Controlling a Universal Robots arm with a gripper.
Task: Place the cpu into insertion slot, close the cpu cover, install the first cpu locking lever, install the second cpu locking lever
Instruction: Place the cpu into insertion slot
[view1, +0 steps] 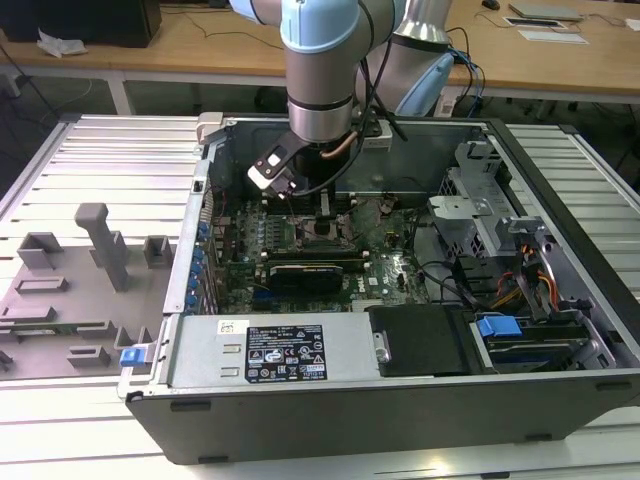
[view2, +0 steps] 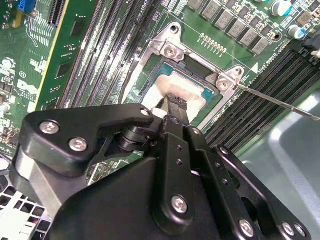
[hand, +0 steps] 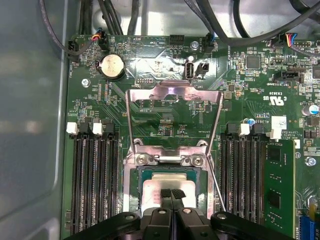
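Note:
The cpu (hand: 152, 192) lies flat in the insertion slot (hand: 135, 192) on the motherboard, its pale metal top facing up. My gripper (hand: 172, 193) is shut, with both fingertips pressed together right on or just above the middle of the chip; whether they touch it I cannot tell. In the second wrist view a black fingertip (view2: 176, 104) hangs over the cpu (view2: 187, 87). The cpu cover (hand: 172, 95), a silvery frame, stands swung open beyond the socket's hinge. A thin locking lever (hand: 216, 186) runs beside the socket, free of its catch. In the exterior view the gripper (view1: 325, 207) reaches down into the case.
Rows of black memory slots (hand: 95, 180) flank the socket on both sides. A coin battery (hand: 112, 65) and cables (hand: 107, 15) lie past the cover. The open computer case (view1: 400, 400) has drive bays (view1: 520, 335) at the exterior view's right. A grey fixture tray (view1: 70, 290) sits at its left.

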